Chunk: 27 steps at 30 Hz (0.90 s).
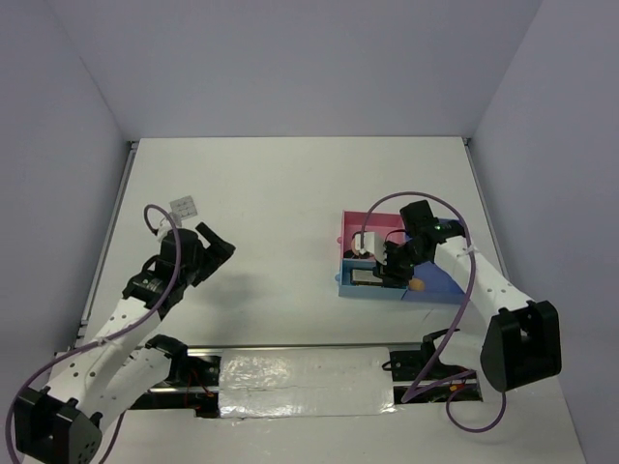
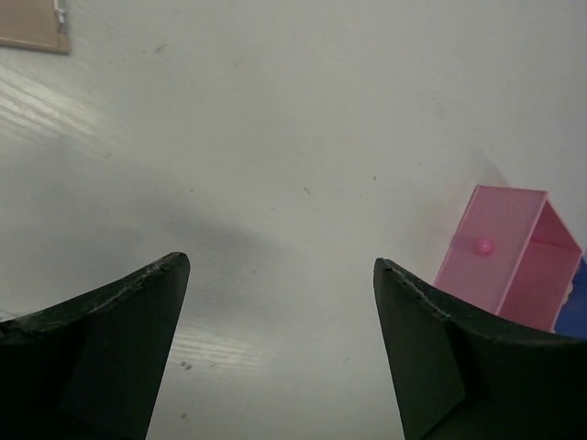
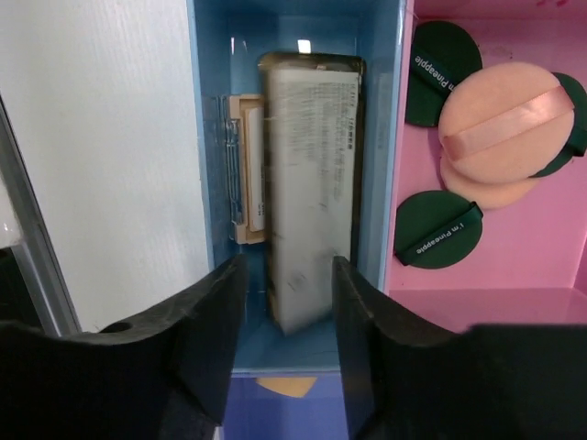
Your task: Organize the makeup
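My right gripper [image 1: 387,269] hangs over the pink-and-blue tray [image 1: 350,220]. In the right wrist view its fingers [image 3: 289,275] stand either side of a grey flat palette [image 3: 310,183] in the blue slot. A gap shows on the left side and the palette's near end is blurred. A beige palette [image 3: 246,174] lies beside it. Dark green discs [image 3: 440,240] and peach pads [image 3: 500,128] lie in the pink compartment. My left gripper [image 1: 215,246] is open and empty above the table [image 2: 280,266]. A small palette [image 1: 183,206] lies on the table just beyond it.
A peach sponge [image 1: 416,284] sits in the tray's near blue section. The tray's pink wall [image 2: 500,247] shows at the right of the left wrist view, and a beige palette corner [image 2: 32,26] at its top left. Side walls enclose the white table.
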{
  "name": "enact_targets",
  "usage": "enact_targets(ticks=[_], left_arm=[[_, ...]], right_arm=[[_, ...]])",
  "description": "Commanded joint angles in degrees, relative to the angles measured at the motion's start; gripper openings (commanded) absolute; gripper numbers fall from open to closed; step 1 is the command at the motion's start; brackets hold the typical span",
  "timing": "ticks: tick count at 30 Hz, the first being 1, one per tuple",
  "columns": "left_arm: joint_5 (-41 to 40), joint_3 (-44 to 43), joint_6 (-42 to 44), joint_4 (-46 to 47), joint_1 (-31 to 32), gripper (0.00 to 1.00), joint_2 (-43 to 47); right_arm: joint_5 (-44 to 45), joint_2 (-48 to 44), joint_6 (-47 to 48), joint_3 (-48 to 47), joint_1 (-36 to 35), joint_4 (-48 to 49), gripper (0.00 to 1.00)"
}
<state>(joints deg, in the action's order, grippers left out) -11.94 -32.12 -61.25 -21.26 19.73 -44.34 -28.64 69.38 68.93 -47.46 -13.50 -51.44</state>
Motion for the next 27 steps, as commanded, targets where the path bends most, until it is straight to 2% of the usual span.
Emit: enact_targets(ticks=[1,6,8,9,10,11,12,13,14,15,16,17,18,19,20,21,25,27], left_arm=[[1.3,-4.3,3.4,-3.6,-2.6,0.94,-0.9],[0.9,-7.4,7.8,-8.2,-8.0,0.92,-2.8],[1.7,-8.3,9.4,-9.6,-10.1,0.87,-3.7],[2.4,-8.5,10.4,-9.6,-12.7,0.84,-5.0],[4.0,-8.4,12.2,-9.7,-14.1,0.74,-5.8],[4.9,-8.3,13.1,-9.6,-15.7,0.67,-6.6],[5.8,-8.1,14.2,-9.2,-18.6,0.6,-8.5],[6.4,-8.1,16.4,-9.2,-19.5,0.47,-9.5],[6.6,-8.3,17.4,-9.2,-21.5,0.44,-10.6],[6.5,-8.6,19.5,-9.3,-23.6,0.43,-12.9],[6.1,-9.4,20.5,-9.4,-24.4,0.46,-14.0],[5.4,-9.9,21.5,-9.4,-25.6,0.5,-16.8],[5.2,-11.2,23.2,-9.3,-26.0,0.68,-18.2],[4.6,-12.1,24.0,-9.2,-26.3,0.75,-19.8],[3.8,-13.0,24.8,-8.9,-26.5,0.79,-22.9],[3.2,-14.9,26.3,-8.5,-26.6,0.82,-24.6],[1.6,-20.3,30.0,-7.9,-27.0,0.88,-34.2],[1.3,-23.1,32.0,-7.4,-27.3,0.88,-39.1]], right_arm=[[0.2,-1.0,0.9,-1.6,0.2,2.0,0.52],[-0.8,-3.5,-0.8,-2.7,0.4,2.1,0.54],[-1.4,-4.9,-4.2,-3.7,0.3,4.5,0.56],[-1.8,-5.7,-6.1,-4.0,0.3,6.3,0.6],[-1.4,-7.6,-8.8,-4.0,0.4,8.7,0.68],[-0.5,-8.7,-12.4,-3.5,0.4,12.2,0.87],[0.2,-10.1,-20.6,-3.2,0.5,19.7,0.99],[2.6,-10.5,-25.8,-2.1,0.8,23.7,0.99],[3.8,-10.3,-30.3,-2.0,1.0,28.6,1.0],[2.9,-8.5,-31.5,-2.9,1.1,27.3,0.99],[-2.7,-6.7,-30.4,-6.6,1.1,24.7,0.94],[-6.0,-4.9,-29.2,-9.0,1.1,18.2,0.72],[-11.5,-1.1,-27.6,-12.5,1.3,15.4,0.59],[-13.7,0.6,-27.5,-13.6,1.2,13.7,0.42],[-15.3,2.1,-28.0,-14.1,1.3,12.8,0.38],[-16.3,2.3,-29.7,-14.0,1.2,13.4,0.38],[-17.7,1.6,-32.4,-13.0,1.1,16.9,0.71],[-17.6,1.4,-32.5,-12.8,1.3,17.6,0.71]])
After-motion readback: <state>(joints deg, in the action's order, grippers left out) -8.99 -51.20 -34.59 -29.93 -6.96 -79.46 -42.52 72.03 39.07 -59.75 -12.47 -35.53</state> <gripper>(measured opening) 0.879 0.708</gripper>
